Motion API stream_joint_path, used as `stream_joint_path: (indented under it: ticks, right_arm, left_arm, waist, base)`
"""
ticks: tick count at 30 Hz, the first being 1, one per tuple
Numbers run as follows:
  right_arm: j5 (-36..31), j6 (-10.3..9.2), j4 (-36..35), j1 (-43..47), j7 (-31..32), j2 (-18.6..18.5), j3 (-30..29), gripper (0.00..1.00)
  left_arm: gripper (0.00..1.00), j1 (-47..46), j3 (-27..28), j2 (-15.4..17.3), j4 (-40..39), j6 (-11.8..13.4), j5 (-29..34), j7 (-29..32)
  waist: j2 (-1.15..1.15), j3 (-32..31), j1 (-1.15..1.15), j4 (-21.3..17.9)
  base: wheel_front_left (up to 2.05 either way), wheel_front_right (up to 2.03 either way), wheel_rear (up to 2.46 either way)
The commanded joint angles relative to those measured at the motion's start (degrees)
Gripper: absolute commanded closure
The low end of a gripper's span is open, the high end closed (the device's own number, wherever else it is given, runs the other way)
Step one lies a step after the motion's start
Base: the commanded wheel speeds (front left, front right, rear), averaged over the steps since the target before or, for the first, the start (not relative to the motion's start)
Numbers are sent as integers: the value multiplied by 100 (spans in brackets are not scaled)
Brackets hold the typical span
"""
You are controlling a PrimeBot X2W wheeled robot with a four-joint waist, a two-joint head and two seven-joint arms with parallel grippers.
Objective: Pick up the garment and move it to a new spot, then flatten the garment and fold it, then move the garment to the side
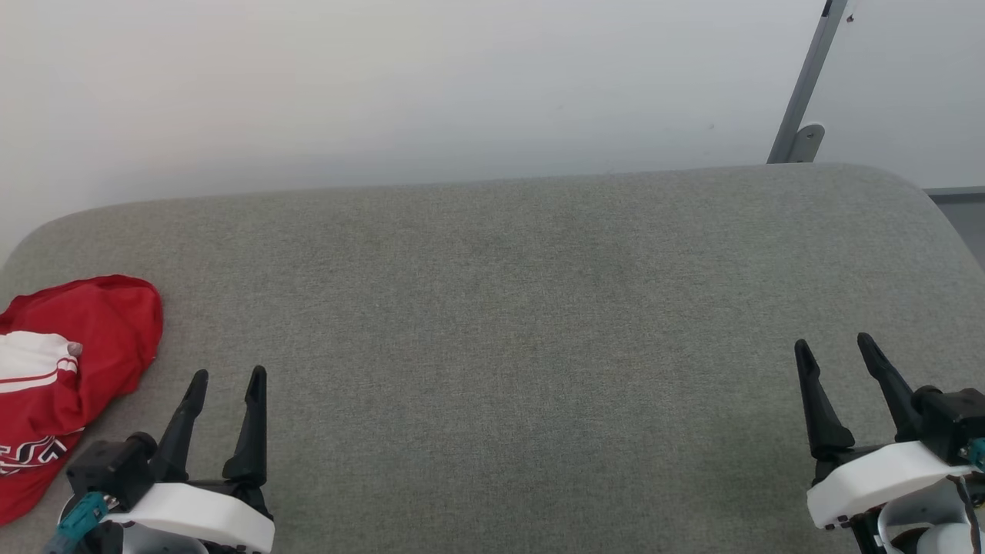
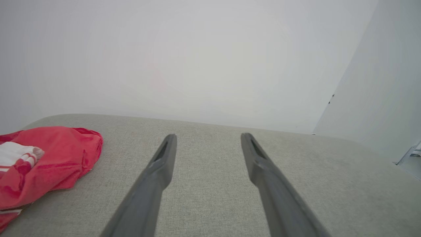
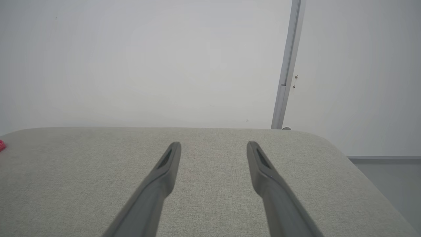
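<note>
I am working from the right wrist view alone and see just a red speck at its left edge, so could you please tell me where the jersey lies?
Observer: The red jersey lies crumpled at the left end of the grey fabric surface, running off the head view's left edge.
Operator: Thank you; is the left gripper holding it?
Observer: No; the left gripper is open, just right of the jersey, its fingers clear of the cloth.
Operator: Which part lies on top?
Observer: A white sleeve with red stripes; below it a bit of black lettering shows.
</note>
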Motion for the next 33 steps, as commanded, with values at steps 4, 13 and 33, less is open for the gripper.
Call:
stream_joint_path:
  ticks: [4, 13, 33]
  right_arm:
    - [-31, -2, 3, 28, -28, 22, -12, 0]
    - [-38, -2, 4, -53, 11, 54, 88, 0]
    - [300, -2, 232, -487, 115, -116, 934, 0]
  left_arm:
    - [0, 50, 32, -5, -1, -20, 22, -28]
    - [0, -37, 257, -63, 62, 63, -78, -28]
    - [0, 72, 608, -206, -72, 599, -68, 6]
  waist:
    - [0, -1, 0, 2]
    - [0, -19, 0, 217]
    - [0, -26, 0, 1950]
  base:
    - [0, 0, 0]
    - [0, 0, 0]
    - [0, 0, 0]
